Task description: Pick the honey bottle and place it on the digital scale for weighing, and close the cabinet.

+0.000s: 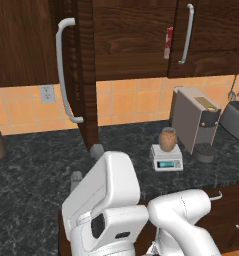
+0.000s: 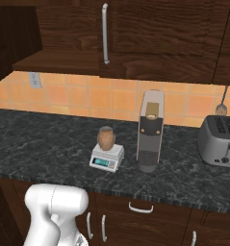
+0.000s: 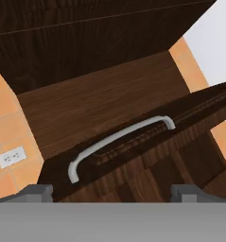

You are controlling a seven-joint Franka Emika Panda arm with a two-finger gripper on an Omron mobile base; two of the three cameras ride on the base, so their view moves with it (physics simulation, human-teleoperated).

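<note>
**Operator:** Pincer (image 3: 112, 191) first: on my hand view both tips sit far apart at the bottom edge, jaws spread wide, nothing between them. Just past them I see the cabinet door (image 3: 147, 146) edge-on, its white curved handle (image 3: 119, 139) running across the middle of the picture.

**Spotter:** And behind the door?

**Operator:** Dark wood of the cabinet, orange tile and a wall outlet (image 3: 10, 157) at the left edge.

**Spotter:** Left base view?

**Operator:** I've got the cabinet (image 1: 136, 40) overhead with that one door (image 1: 83, 75) swung out toward me, its long bar handle (image 1: 63, 70) facing left. A red box (image 1: 168, 42) shows in the gap beside the closed right door. Down on the dark counter (image 1: 36, 165), the honey bottle (image 1: 167, 139) stands upright on the digital scale (image 1: 166, 158), just left of the coffee machine (image 1: 193, 120). My arm's white body is low in front; whether a fingertip shows past it I can't tell.

**Spotter:** Right base view agree?

**Operator:** Yes. Honey bottle (image 2: 106, 138) upright on the scale (image 2: 107, 157), teal display facing me. Coffee machine (image 2: 150, 129) just beside it to the right, toaster (image 2: 220, 140) well apart at the far right.
</note>
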